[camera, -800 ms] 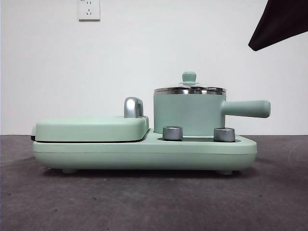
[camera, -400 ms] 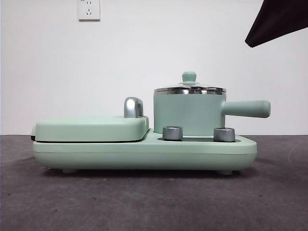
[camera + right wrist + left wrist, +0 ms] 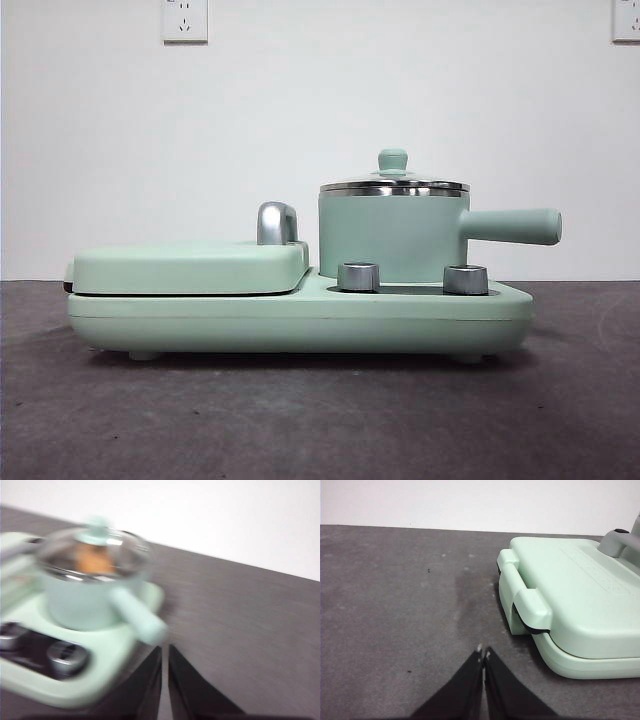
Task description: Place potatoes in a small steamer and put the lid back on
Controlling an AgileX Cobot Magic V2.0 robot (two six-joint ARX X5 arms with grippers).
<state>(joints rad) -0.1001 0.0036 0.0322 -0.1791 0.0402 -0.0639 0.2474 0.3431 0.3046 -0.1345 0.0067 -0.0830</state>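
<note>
The mint-green small steamer (image 3: 392, 236) stands on the right half of the appliance base, its straight handle (image 3: 512, 226) pointing right. The glass lid (image 3: 393, 183) with its green knob sits on the rim. In the blurred right wrist view an orange-brown potato (image 3: 93, 559) shows through the lid (image 3: 95, 547) inside the steamer (image 3: 87, 597). My right gripper (image 3: 165, 650) is shut and empty, off the end of the handle over the table. Over bare table beside the appliance's griddle end, my left gripper (image 3: 483, 652) is shut and holds nothing. Neither arm shows in the front view.
A flat mint-green griddle cover (image 3: 190, 266) with a chrome handle (image 3: 277, 222) fills the left half of the base (image 3: 300, 318). Two steel knobs (image 3: 359, 276) sit in front of the steamer. Dark grey table surface (image 3: 300, 420) runs all around, with a white wall behind.
The dark arm at the front view's top right corner has drawn out of the picture. The steamer, lid and griddle have not moved.
</note>
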